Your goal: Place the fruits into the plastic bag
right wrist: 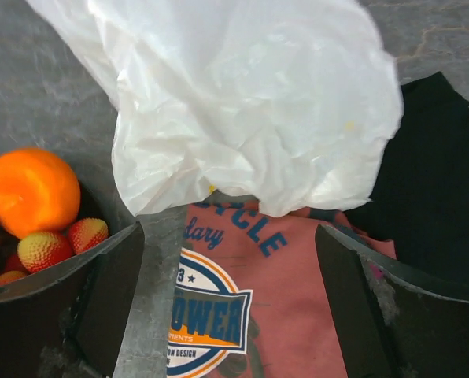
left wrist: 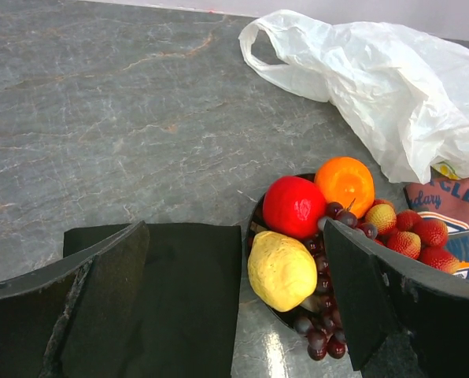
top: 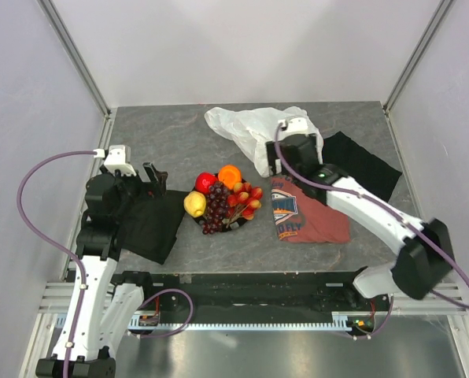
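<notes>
The plastic bag (top: pixel 250 130) lies crumpled at the far side, its opening hard to make out, with the fruits (top: pixel 223 201) heaped on a plate (left wrist: pixel 252 236) near it for short carries. The right hand (right wrist: pixel 228 232), fingers apart, hovers at the bag's edge, placed, I judge, to open it. The left hand (left wrist: pixel 236 228), equally spread, faces the fruits. Pale plain walls (top: pixel 30 118) enclose the grey veined worktop (top: pixel 164 134).

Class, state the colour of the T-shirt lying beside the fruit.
The T-shirt is red with a blue, white and orange badge; clearest in the right wrist view.
</notes>
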